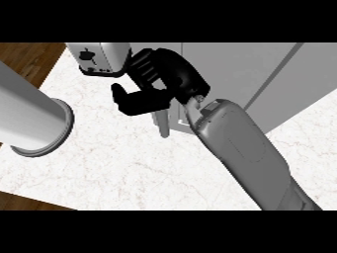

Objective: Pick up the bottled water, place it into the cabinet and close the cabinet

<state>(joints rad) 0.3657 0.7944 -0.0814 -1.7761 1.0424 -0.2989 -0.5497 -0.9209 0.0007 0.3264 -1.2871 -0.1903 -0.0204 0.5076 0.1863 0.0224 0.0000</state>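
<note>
My right hand (161, 79) reaches in on its grey forearm (240, 148) from the lower right. It sits against the edge of the grey cabinet door (233, 74) at the top middle. Its fingers (147, 66) are bent but relaxed, and the thumb (134, 101) is spread apart to the left, with nothing seen between them. A thin grey bar handle (162, 123) runs down from under the hand. No bottled water shows anywhere; the cabinet's inside is hidden. My left hand does not show.
A silver toaster (98, 57) stands just left of the hand at the counter's back. A big pale cylinder with a flanged end (21, 113) fills the left side. The white marble counter (127, 168) lies below, with wooden floor (18, 54) beyond its left edge.
</note>
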